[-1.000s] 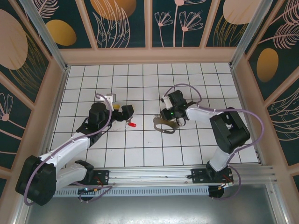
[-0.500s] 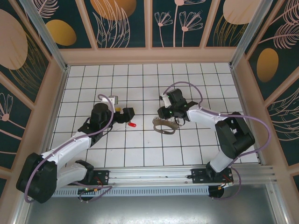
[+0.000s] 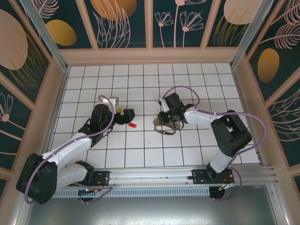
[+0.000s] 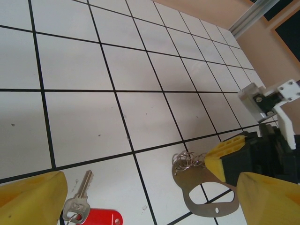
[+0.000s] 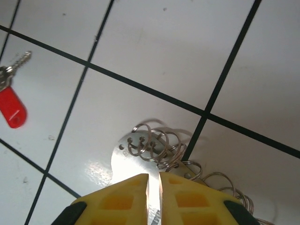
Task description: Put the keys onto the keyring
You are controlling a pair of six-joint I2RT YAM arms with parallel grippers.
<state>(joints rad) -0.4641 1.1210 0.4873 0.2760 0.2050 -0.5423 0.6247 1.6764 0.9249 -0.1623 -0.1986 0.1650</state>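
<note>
The key (image 3: pixel 133 125) has a red plastic tag and a short silver blade and lies flat on the white tiles. It also lies low in the left wrist view as the key (image 4: pixel 80 202), between the wide-apart yellow fingertips. My left gripper (image 3: pixel 127 114) is open just left of it, holding nothing. The keyring (image 3: pixel 165 127) is a flat grey metal loop plate (image 4: pixel 206 194) with a cluster of thin wire rings (image 5: pixel 154 140) at one end. My right gripper (image 5: pixel 153 185) hangs over the plate's ring end. Its yellow tips are almost together and just above the plate.
The white tiled floor (image 3: pixel 140 84) is walled by a tan wooden frame (image 3: pixel 150 55) on three sides. An aluminium rail (image 3: pixel 154 174) runs along the near edge. About two tiles of floor separate the key from the keyring.
My right gripper has swung slightly left over the keyring's ring end. The left gripper has crept a little toward the key. Key and keyring lie where they were.
</note>
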